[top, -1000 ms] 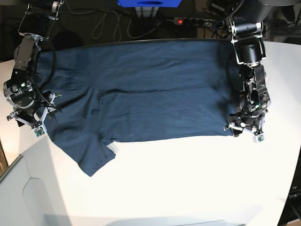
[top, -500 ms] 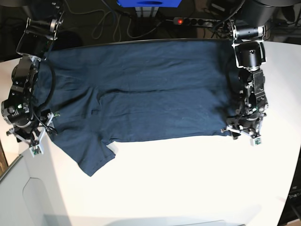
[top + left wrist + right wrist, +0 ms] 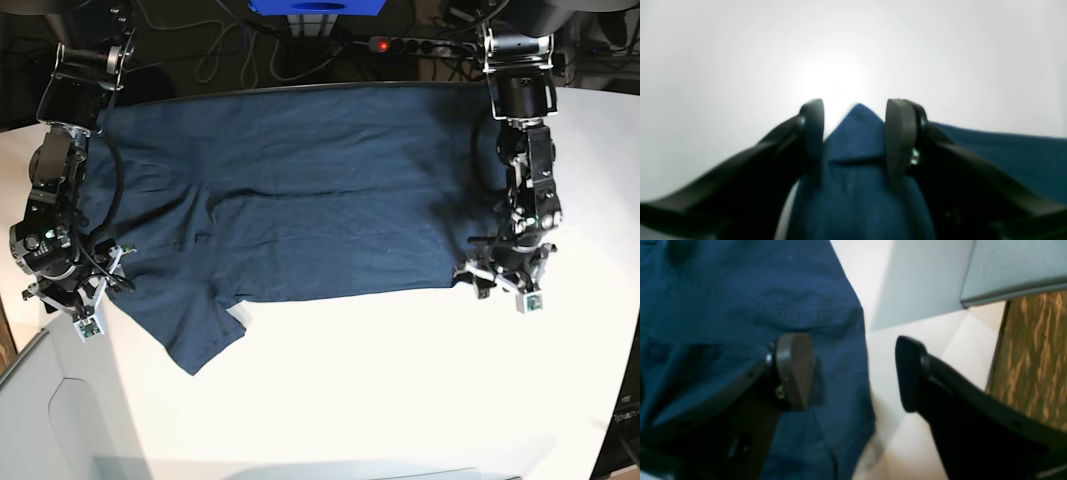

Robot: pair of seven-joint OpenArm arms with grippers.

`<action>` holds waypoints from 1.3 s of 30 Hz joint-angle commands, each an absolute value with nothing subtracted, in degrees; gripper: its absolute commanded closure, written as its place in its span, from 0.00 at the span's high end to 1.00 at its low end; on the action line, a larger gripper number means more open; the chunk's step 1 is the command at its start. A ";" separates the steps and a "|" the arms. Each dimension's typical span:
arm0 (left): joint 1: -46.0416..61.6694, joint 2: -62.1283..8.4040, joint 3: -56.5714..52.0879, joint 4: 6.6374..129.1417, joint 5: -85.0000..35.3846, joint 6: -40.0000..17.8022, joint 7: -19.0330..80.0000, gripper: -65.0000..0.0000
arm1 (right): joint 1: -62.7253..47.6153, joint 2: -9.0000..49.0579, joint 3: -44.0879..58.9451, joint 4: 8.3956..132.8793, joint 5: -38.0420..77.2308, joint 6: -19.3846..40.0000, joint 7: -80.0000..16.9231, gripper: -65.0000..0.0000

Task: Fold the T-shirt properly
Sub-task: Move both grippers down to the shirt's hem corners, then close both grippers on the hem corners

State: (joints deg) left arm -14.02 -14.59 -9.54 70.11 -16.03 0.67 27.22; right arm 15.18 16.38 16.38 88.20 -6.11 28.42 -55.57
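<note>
Base view: one T-shirt (image 3: 300,200) lies spread across the white table (image 3: 420,380), flanked by two arms. The left gripper (image 3: 500,283) sits at its lower corner and the right gripper (image 3: 70,305) at its sleeve edge.

Left wrist view: the fingers (image 3: 900,136) stand moderately apart, a corner of cloth between them; contact is unclear.

Right wrist view: jaws spread wide, one finger (image 3: 795,370) over the cloth, the other over bare table, gripping nothing.
</note>
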 commanded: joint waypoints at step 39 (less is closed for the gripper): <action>-20.09 -15.60 -12.53 56.22 -16.13 0.13 20.09 0.39 | 17.19 16.48 16.48 87.25 -5.85 28.70 -54.29 0.57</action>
